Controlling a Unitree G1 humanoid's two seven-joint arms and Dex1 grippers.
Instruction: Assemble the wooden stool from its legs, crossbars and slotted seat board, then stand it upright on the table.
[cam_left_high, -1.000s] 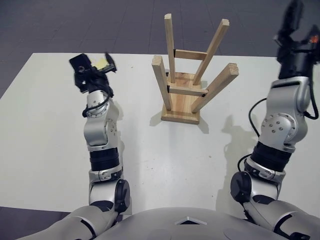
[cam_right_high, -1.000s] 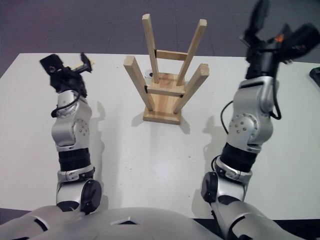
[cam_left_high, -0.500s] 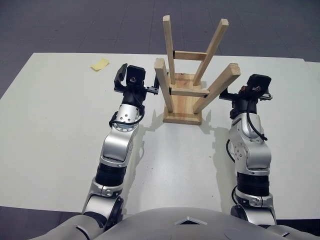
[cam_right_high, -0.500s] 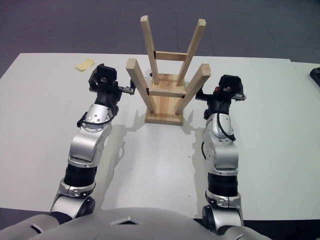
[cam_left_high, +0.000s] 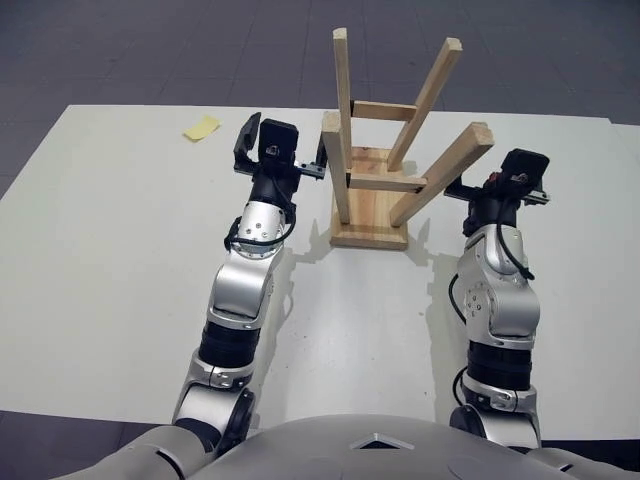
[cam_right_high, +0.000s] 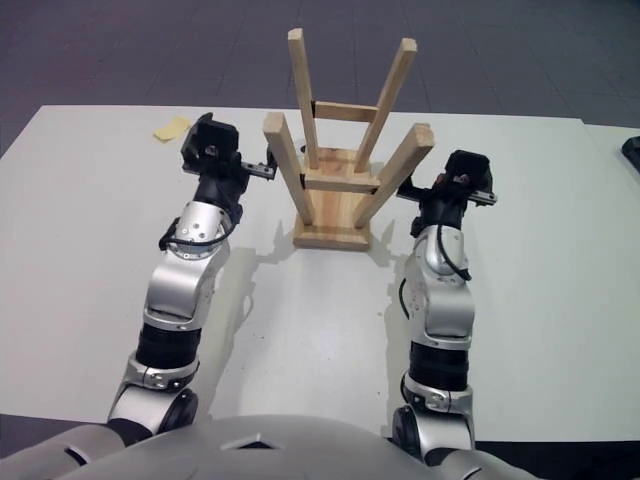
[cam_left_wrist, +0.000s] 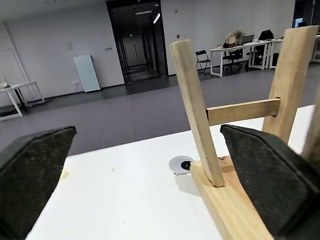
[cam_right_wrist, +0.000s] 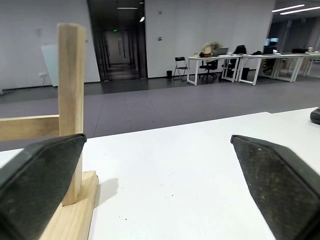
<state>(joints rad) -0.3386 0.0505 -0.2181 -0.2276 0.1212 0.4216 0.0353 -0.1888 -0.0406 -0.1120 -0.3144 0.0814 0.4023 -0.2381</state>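
Both arms have closed inward. The stool stands inverted, one leg just outside the spread fingers of the left gripper, another beside the equally spread right gripper. We judge it light, rigid; hold the legs.

The white worktop carries the wooden stool near its far edge, upside down (seat board flat on the surface, legs pointing up). A yellow paper note lies toward the far left corner, well apart from the stool. A round metal grommet sits in the surface just beside the seat board. A dark object lies at the right edge.
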